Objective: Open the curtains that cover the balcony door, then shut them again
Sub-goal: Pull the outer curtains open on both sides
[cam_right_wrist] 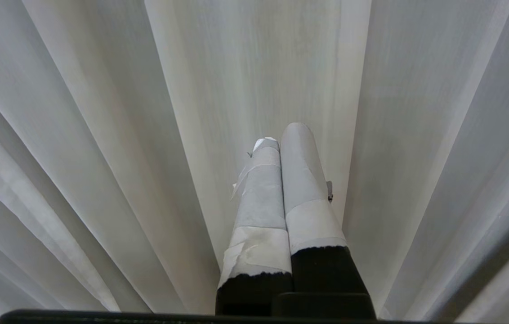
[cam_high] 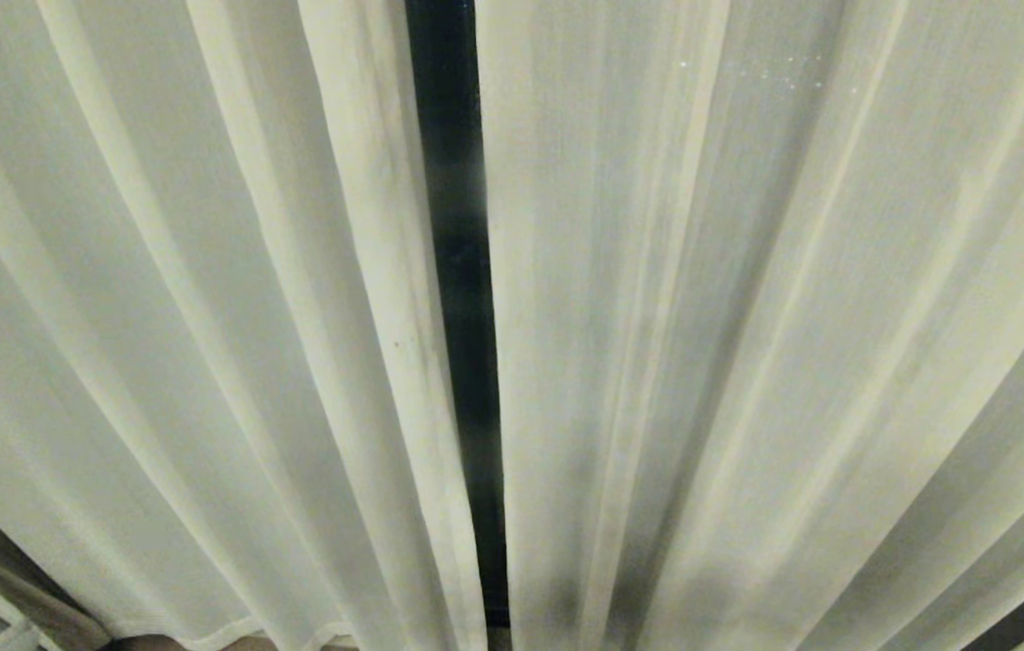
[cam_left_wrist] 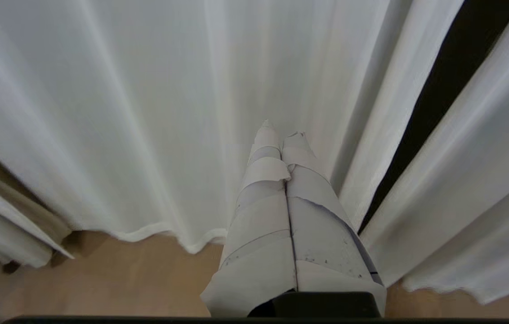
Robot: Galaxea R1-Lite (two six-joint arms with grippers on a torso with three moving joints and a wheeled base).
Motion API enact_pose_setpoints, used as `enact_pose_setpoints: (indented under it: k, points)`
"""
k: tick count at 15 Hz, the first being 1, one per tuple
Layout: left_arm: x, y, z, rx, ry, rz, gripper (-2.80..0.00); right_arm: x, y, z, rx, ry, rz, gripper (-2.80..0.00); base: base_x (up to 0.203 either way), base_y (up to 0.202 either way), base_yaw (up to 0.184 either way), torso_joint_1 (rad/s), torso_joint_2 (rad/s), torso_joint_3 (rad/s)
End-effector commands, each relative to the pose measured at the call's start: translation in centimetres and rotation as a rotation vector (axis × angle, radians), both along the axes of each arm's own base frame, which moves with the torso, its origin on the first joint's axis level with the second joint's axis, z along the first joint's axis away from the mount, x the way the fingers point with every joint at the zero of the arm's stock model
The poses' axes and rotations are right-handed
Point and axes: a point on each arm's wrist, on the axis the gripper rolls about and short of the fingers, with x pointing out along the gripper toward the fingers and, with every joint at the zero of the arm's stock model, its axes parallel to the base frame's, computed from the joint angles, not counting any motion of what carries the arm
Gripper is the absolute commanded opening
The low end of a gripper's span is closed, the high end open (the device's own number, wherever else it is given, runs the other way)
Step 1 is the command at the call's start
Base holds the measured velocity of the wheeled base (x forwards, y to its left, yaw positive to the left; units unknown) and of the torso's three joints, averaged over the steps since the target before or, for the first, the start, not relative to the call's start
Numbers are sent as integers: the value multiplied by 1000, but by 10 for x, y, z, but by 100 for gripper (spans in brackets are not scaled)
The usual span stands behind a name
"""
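Two curtains hang vertically, a narrow dark gap showing the balcony door. Left hand clenched, empty, pointing at pleats; right hand likewise.

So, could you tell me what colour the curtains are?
Cream off-white, plain with vertical pleats; the curtains show best in the head view.

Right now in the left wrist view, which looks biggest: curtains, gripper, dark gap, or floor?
1. Curtains
2. Left gripper, though it is nearest the camera
3. Floor
4. Dark gap
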Motion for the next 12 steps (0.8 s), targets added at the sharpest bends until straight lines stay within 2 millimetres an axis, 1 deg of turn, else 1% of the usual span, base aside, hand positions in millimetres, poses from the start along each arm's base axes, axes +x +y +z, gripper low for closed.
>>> enact_pose_setpoints:
  k: [1, 3, 5, 6, 11, 12]
  points:
    - [-8, -1, -13, 51, 47, -23, -280, 0, 0, 0, 0, -1, 1, -280, 0, 0, 0, 0, 0, 0]
    - [-9, -1, -16, 46, 79, -56, -280, 0, 0, 0, 0, -1, 1, -280, 0, 0, 0, 0, 0, 0]
    - [-9, -1, -17, 23, 79, -121, -280, 0, 0, 0, 0, -1, 0, -280, 0, 0, 0, 0, 0, 0]
    - [-11, 0, -17, 4, 64, -123, -280, 0, 0, 0, 0, -1, 1, -280, 0, 0, 0, 0, 0, 0]
    - [-29, 0, -20, -10, -171, -73, -280, 0, 0, 0, 0, -1, 1, -280, 0, 0, 0, 0, 0, 0]
    - [-30, 0, -20, -13, -191, -69, -280, 0, 0, 0, 0, -1, 0, -280, 0, 0, 0, 0, 0, 0]
